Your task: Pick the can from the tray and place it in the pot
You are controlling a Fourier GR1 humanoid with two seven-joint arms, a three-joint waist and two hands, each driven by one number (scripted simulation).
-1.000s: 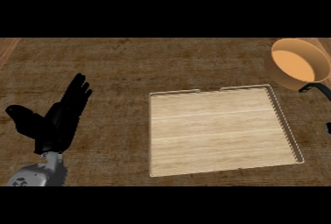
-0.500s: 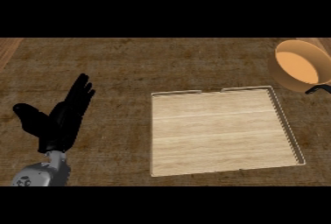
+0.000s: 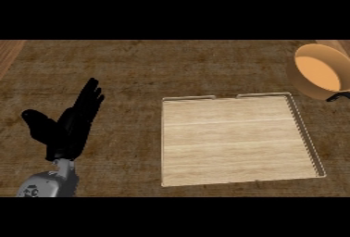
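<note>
We are looking steeply down at a dark brown counter point(image 3: 178, 69) and finding no brand, label or readable writing on anything in view.

Our left hand point(image 3: 68, 127) is resting at the left, fingers straight and pointing up, thumb spread wide to the side, holding nothing and standing well apart from the tray. Its grey forearm point(image 3: 49, 183) is entering from the lower edge. Our right hand is not showing.

The tray point(image 3: 240, 96), pale wood with a thin raised rim, is lying right of centre, its far rim broken by a small notch. We are seeing only bare wood inside it; the can is not appearing anywhere in view, so we cannot tell where it is.

The pot point(image 3: 320, 69), orange inside, is sitting at the upper right, partly cut by the right edge, just beyond the tray's far right corner, with a dark handle stub point(image 3: 339, 96) below it.

Bare counter is lying open between the hand and the tray's left rim, and across the whole far side.
</note>
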